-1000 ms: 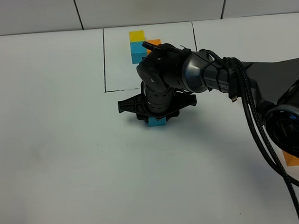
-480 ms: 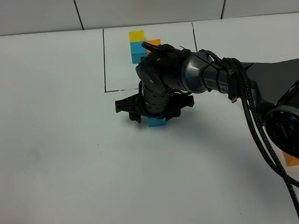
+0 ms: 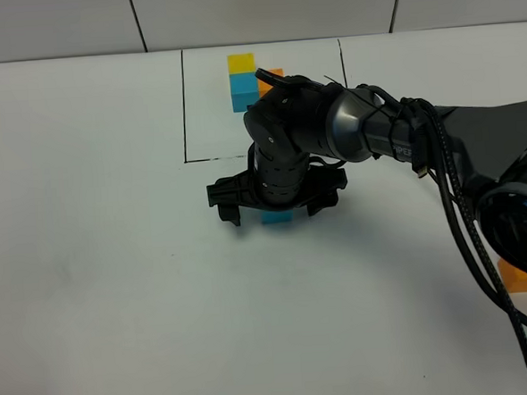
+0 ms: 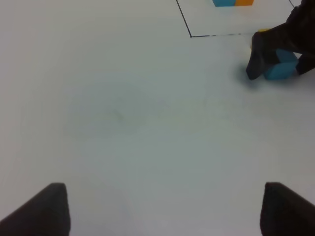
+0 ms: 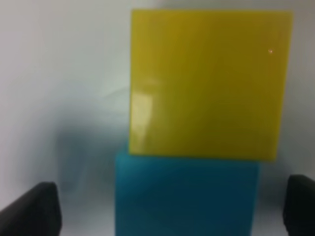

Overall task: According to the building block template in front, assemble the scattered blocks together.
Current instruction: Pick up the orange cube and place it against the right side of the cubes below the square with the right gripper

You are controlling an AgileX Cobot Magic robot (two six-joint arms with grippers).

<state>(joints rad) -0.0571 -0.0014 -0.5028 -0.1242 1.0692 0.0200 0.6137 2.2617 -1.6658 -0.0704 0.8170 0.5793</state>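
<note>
Black and bent steeply down at the wrist, the right gripper (image 3: 275,206) is held spread wide astride the sky-blue cube (image 3: 277,217), against which the yellow cube (image 5: 206,83) is set, just outside the frame of the building block template (image 3: 241,81).

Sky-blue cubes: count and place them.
2. One sky-blue cube sits in the black-framed template; the other lies loose under the right tool, against a yellow cube. The arm might hide more.

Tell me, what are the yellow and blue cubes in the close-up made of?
Yellow cube: probably plastic or painted wood; even colour, straight edges, a faint pale sheen on one side suggests a smooth, semi-matte finish. Sky-blue cube: likely the same; uniform colour, duller, no highlight. Blur hides any grain.
</note>
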